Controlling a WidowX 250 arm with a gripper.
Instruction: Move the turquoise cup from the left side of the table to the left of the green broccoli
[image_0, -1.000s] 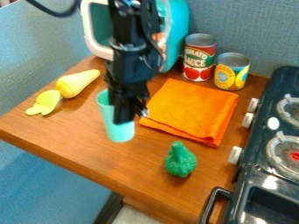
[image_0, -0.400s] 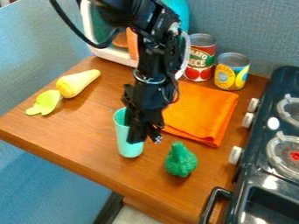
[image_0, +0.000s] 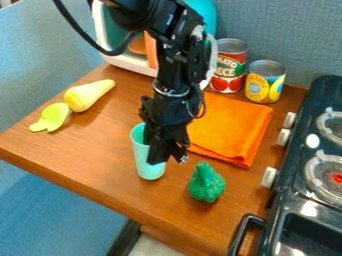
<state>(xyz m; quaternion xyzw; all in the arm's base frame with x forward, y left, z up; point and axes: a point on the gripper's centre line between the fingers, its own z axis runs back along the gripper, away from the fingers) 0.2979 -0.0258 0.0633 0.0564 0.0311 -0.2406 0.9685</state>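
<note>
Clock positions taken from the turquoise cup (image_0: 142, 161), 12 toward the top edge. The cup is mouth up at the wooden table (image_0: 87, 142), left of centre. Black gripper (image_0: 168, 158) points down at its 3 o'clock side, overlapping part of the rim and wall. State of gripper: cannot tell whether open, closed or gripping the cup.

Surroundings:
- 4 o'clock, near: green toy broccoli (image_0: 206, 186), stem up.
- 2 o'clock: folded orange cloth (image_0: 230, 132), partly behind the arm.
- 1 to 2 o'clock, beyond cloth: tomato can (image_0: 228, 70) and yellow-and-blue can (image_0: 264, 84), side by side.
- 11 o'clock: pale yellow toy squash (image_0: 88, 96).
- 10 o'clock: lime-green toy piece (image_0: 51, 118), close beside the squash.
- 12 o'clock, behind arm: white-and-teal toy appliance (image_0: 125, 62).
- 3 to 4 o'clock: black toy stove (image_0: 308, 207), white knobs facing the cloth.
</note>
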